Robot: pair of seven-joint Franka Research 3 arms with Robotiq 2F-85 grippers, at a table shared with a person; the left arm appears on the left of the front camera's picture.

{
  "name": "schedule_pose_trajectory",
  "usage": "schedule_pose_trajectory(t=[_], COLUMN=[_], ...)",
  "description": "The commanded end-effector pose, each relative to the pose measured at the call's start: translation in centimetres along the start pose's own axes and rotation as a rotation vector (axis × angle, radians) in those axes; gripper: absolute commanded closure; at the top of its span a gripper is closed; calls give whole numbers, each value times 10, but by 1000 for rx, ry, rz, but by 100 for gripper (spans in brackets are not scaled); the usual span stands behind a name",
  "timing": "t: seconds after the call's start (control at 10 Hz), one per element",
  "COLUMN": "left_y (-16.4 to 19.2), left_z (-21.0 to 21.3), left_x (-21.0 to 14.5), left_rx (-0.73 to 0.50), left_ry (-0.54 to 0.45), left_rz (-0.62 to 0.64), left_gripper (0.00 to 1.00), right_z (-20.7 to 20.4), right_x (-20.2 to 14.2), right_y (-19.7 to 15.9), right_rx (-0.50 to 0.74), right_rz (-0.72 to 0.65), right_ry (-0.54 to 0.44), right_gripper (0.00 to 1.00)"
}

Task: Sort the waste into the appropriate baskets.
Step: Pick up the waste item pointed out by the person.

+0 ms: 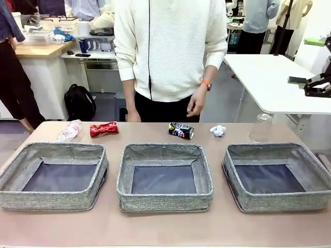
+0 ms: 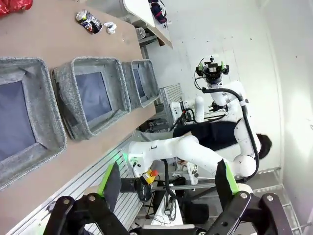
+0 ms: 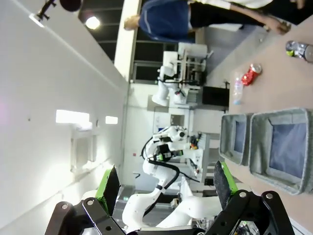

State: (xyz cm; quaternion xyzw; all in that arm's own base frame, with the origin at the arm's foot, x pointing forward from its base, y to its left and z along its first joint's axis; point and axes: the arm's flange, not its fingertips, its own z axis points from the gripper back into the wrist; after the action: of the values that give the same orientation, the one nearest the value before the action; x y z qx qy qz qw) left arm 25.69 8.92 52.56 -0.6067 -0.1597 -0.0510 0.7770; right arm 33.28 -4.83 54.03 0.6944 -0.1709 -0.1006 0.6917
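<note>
Three grey woven baskets stand in a row: left [image 1: 51, 199], middle [image 1: 165, 199], right [image 1: 282, 202], all with bare dark bottoms. Behind them the waste lies along the table's far edge: a clear bottle [image 1: 69, 130], a crushed red can [image 1: 104, 128], a crushed dark can [image 1: 181, 130], a white paper ball [image 1: 218, 130] and an upturned clear cup [image 1: 261, 128]. My left gripper [image 2: 168, 178] is open and empty, off the table's near edge, with the baskets [image 2: 90, 95] and dark can [image 2: 88, 21] far ahead. My right gripper [image 3: 166, 183] is open and empty too, well away from the baskets [image 3: 283, 147].
A person in a white sweater [image 1: 170, 46] stands at the far side, one hand [image 1: 196, 103] hanging just above the table behind the dark can. A white table [image 1: 269, 77] stands at the back right. Bare tabletop [image 1: 165, 230] lies in front of the baskets.
</note>
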Motion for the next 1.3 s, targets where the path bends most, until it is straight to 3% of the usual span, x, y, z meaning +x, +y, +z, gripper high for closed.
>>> schedule_pose_trajectory(t=[0.0, 1.2], left_y=[-2, -2], left_z=[1, 1], left_x=[2, 2], left_rx=[-21, -21], left_ry=[-5, -5], left_rz=[-26, -26], left_gripper=[0, 0], right_z=[-3, -3], right_x=[-1, -1], right_y=[5, 5], right_rx=[18, 18], right_rz=[-25, -25], right_ry=[-7, -7], right_gripper=[0, 0])
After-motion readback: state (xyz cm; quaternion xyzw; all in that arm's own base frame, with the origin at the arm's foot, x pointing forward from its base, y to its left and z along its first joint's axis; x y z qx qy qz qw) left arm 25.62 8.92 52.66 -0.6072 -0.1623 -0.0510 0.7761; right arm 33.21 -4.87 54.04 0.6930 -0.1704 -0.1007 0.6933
